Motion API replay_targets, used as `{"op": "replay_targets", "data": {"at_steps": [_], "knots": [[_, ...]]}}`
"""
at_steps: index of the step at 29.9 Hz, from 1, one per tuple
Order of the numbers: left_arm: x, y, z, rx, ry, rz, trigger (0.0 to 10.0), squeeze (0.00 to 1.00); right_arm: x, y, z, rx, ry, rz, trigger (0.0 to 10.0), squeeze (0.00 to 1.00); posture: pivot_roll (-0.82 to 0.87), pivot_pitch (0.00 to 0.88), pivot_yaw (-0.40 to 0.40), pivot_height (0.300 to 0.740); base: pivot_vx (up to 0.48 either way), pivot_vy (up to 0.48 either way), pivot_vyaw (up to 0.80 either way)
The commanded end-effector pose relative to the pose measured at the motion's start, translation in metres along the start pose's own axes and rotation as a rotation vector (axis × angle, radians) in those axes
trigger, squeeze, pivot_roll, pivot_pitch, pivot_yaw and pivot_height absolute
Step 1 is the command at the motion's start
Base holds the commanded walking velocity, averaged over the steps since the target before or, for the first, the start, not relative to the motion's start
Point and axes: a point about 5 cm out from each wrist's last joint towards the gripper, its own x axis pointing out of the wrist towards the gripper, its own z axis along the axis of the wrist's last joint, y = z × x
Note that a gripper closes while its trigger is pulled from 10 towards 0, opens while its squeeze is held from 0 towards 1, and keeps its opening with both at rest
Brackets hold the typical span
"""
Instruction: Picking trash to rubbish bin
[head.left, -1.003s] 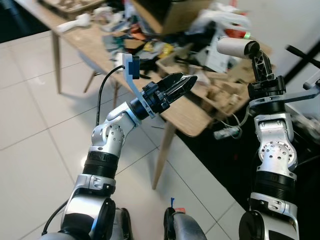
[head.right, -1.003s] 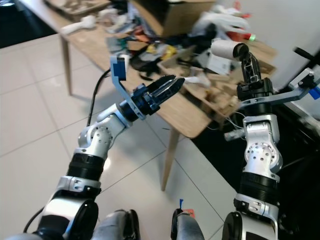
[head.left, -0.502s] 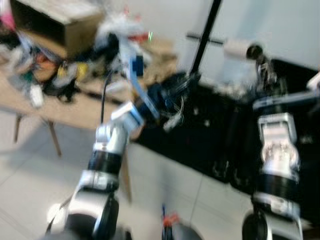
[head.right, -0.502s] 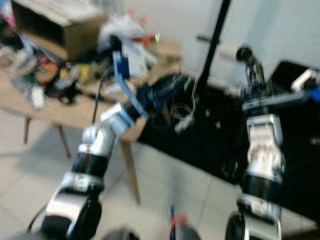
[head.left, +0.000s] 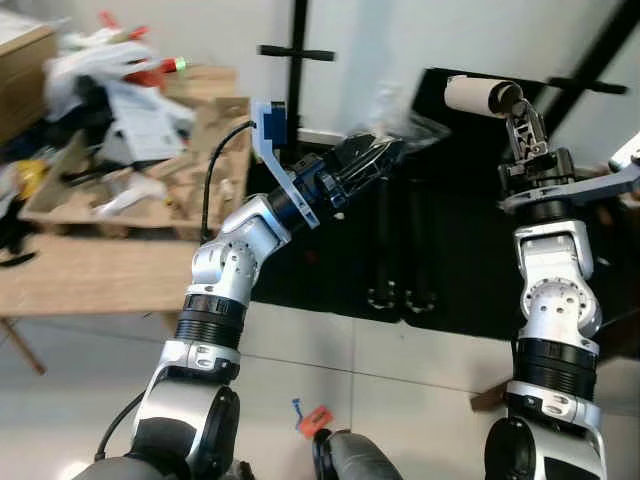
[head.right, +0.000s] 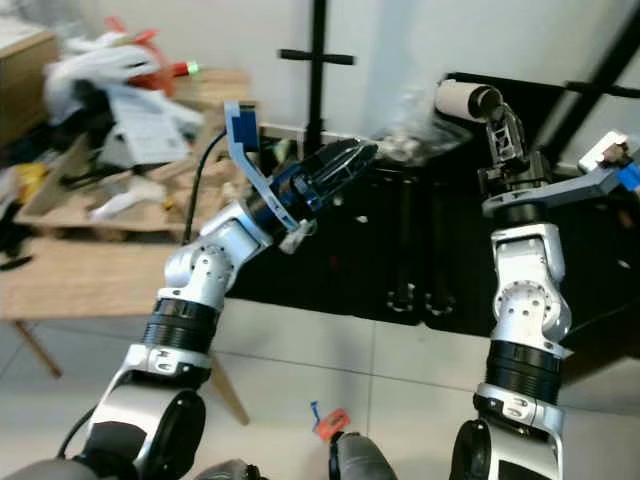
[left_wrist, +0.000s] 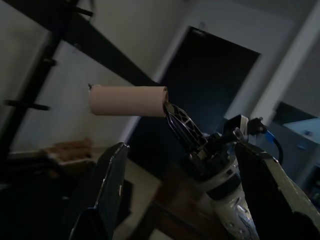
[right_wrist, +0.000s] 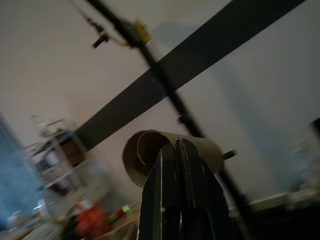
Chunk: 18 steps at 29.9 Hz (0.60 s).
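The right gripper (head.left: 513, 98) pinches a cardboard tube (head.left: 478, 94) at upper right. The left gripper (head.left: 385, 152), mid-frame, is spread apart and empty above a black case (head.left: 450, 250); a cluttered wooden table (head.left: 90, 270) sits at left.

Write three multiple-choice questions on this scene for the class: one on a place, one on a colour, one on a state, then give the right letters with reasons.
1. Where is the cardboard tube?
A. On the floor
B. In the right hand, raised high
C. On the wooden table

2. What colour is the small tag on the floor tiles?
A. Orange-red
B. Green
C. White

3. How does the left hand stand?
A. Shut on a bottle
B. Shut on the tube
C. Open and holding nothing

Answers: 1 B, its fingers pinch the tube's end up high. 2 A, it lies orange-red by the robot's feet. 3 C, the left wrist view shows its fingers spread apart with nothing between them.
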Motion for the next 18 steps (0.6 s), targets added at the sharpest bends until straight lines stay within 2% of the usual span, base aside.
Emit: {"op": "replay_targets", "data": {"at_steps": [1,18], "knots": [[-0.003,0.001,-0.008,-0.003,0.023,0.016,10.0,0.00,-0.001,-0.004,0.001,-0.018,-0.001,-0.029,10.0,0.00,0.12,0.066,-0.064,0.740,0.000,0.000,-0.80],[-0.022,0.012,-0.023,0.049,0.115,0.074,10.0,0.00,-0.004,-0.019,0.001,-0.104,0.016,-0.146,10.0,0.00,0.12,0.061,-0.053,0.740,0.000,0.000,-0.80]]}}
